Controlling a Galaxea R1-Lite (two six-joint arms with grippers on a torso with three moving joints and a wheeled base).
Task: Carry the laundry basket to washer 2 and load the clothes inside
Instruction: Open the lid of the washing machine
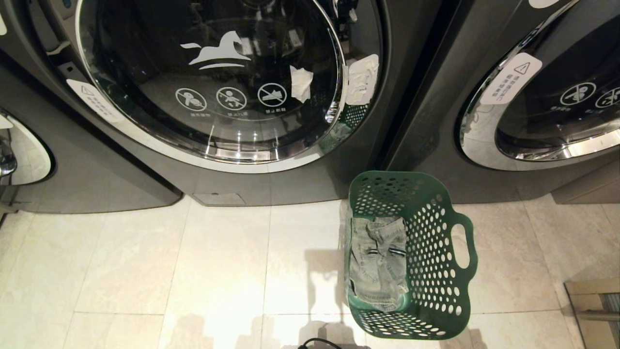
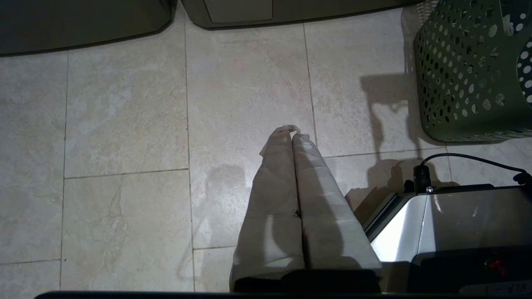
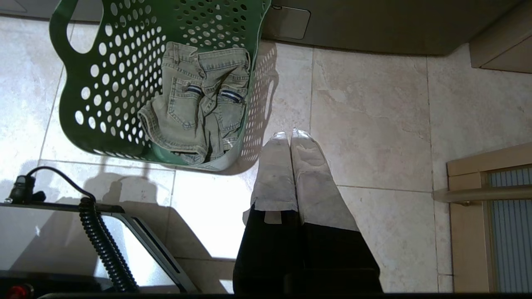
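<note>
A green perforated laundry basket (image 1: 436, 261) stands on the tiled floor just in front of the gap between two washers. Folded pale denim clothes (image 1: 378, 261) lie inside it. The washer (image 1: 218, 87) straight ahead has its round glass door shut; which one is washer 2 I cannot tell. My left gripper (image 2: 292, 131) hangs shut and empty over bare tiles, left of the basket (image 2: 465, 79). My right gripper (image 3: 289, 135) is shut and empty too, beside the basket (image 3: 108, 79) and the denim (image 3: 195, 112). Neither arm shows in the head view.
A second washer (image 1: 533, 97) stands to the right, door shut. A third door edge (image 1: 19, 150) shows at far left. My base's metal corner with a black cable (image 2: 453, 216) sits close in front of the basket. A wooden frame (image 3: 486, 216) stands on the floor at right.
</note>
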